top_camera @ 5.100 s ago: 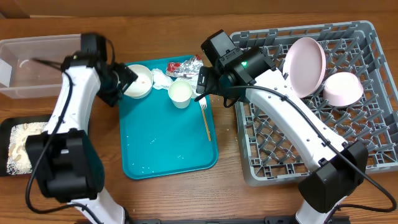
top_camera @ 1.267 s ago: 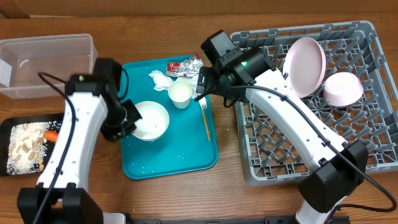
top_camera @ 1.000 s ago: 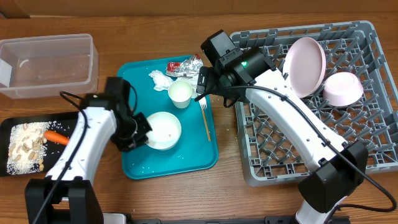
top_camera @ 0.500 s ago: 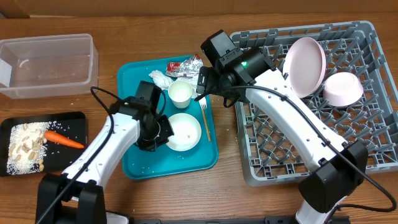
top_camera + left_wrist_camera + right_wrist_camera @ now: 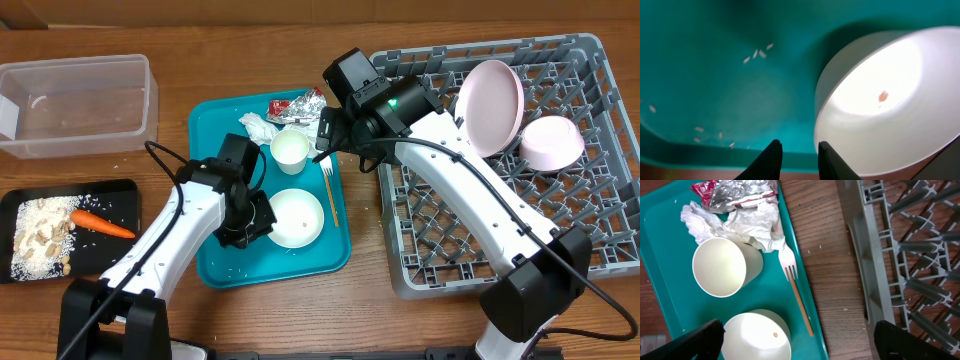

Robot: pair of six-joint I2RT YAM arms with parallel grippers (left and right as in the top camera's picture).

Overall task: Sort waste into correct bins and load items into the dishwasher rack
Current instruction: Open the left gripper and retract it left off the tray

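1. Overhead, upper left of frame: clear tub (image 5: 75,62) sits on the wood table (image 5: 250,40).
2. Lower left: black tray (image 5: 125,188) holds the beige food bits (image 5: 38,235). The carrot (image 5: 100,222) lies at their right edge, thin end twd frame centre.
3. Left-centre: left gripper (image 5: 255,225) is low over the teal tray (image 5: 215,160), just beside the left rim of the tray bowl (image 5: 295,217).
4. Left wrist view: fingers (image 5: 772,155) stand a little apart w/ only teal showing btwn them. The bowl wall lies by the right-hand finger and is not pinched, so nothing is held.
5. Tray bowl is upright on the lower half of the teal tray, w/ one small speck inside and a few pale crumbs on the tray nearby.
6. Centre, upper part of the teal tray: cup (image 5: 290,150) is upright, mouth up, near the tray bowl but apart from it.
7. Napkins (image 5: 255,125) touch the cup's upper left. Foil wrapper (image 5: 298,104) lies at the tray's top edge, against the napkins.
8. Fork (image 5: 330,195) lies along the tray's right strip, tines twd bottom of frame, white handle twd top.
9. Right wrist view: right gripper (image 5: 797,330) is spread wide and empty, above the tray bowl, cup and fork.
10. Right half: rack (image 5: 600,200). Plate (image 5: 492,105) stands on edge among the pegs at upper centre of the rack.
11. Rack bowl (image 5: 550,142) is tilted, just beside the plate on its right.
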